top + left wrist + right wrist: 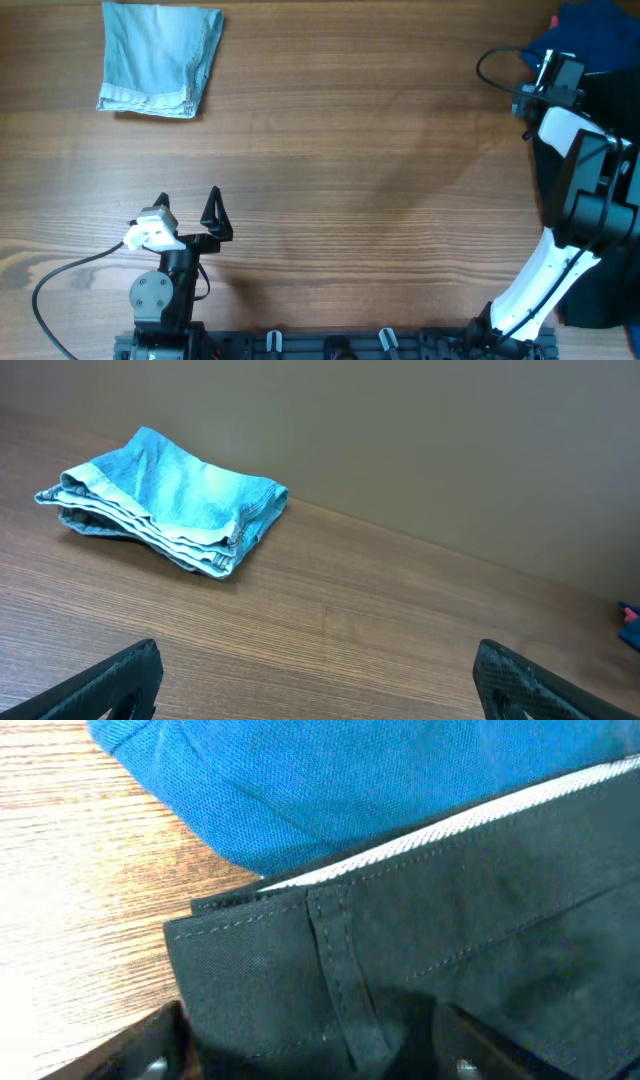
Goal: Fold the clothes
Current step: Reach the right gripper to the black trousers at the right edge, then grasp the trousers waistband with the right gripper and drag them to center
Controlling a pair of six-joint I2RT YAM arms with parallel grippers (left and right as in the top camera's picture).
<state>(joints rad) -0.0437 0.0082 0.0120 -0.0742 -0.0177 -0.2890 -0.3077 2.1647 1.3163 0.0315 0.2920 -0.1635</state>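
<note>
A folded light blue denim garment (160,58) lies at the table's far left; it also shows in the left wrist view (165,500). My left gripper (188,200) is open and empty near the front left edge, its fingers (320,680) wide apart over bare wood. My right gripper (548,62) is at the far right by a bright blue garment (595,25) and a black garment (545,185). In the right wrist view its open fingers (310,1060) straddle the black garment's waistband (330,950), with the blue garment (330,780) behind.
The wooden table (350,180) runs between the two arms. A black cable (497,62) loops by the right wrist, and another cable (60,280) trails from the left gripper at the front left.
</note>
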